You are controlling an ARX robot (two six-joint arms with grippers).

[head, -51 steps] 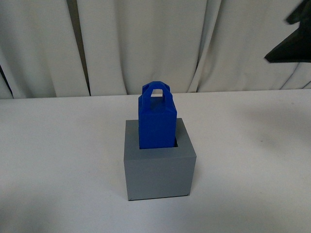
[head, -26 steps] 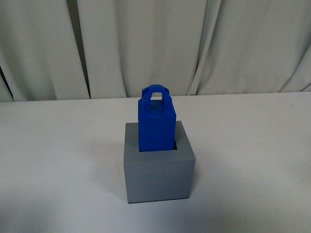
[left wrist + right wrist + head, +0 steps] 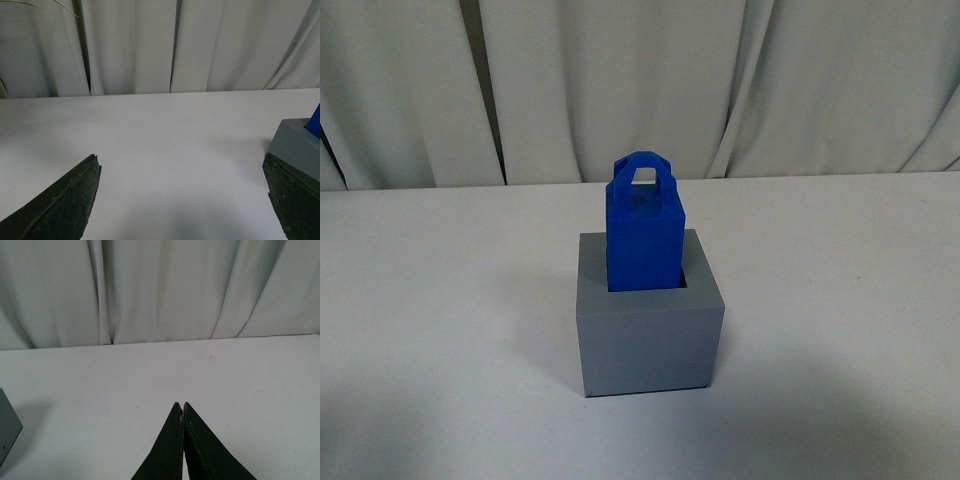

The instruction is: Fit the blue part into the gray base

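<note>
The blue part (image 3: 643, 235) stands upright in the square recess of the gray base (image 3: 648, 340) at the middle of the white table, its loop handle on top. Neither arm shows in the front view. In the left wrist view my left gripper (image 3: 182, 161) is open over bare table, and the gray base (image 3: 295, 149) with a sliver of the blue part (image 3: 315, 125) lies just beyond one finger. My right gripper (image 3: 181, 405) is shut on nothing, its tips pressed together above the table. A corner of the gray base (image 3: 7, 427) shows at that view's edge.
A white curtain (image 3: 640, 90) hangs along the far edge of the white table (image 3: 440, 330). A thin plant leaf (image 3: 30, 4) shows at the corner of the left wrist view.
A dark arm part at the upper right of the front view one second ago has left the view. The blue part and gray base sit slightly higher in the picture.
</note>
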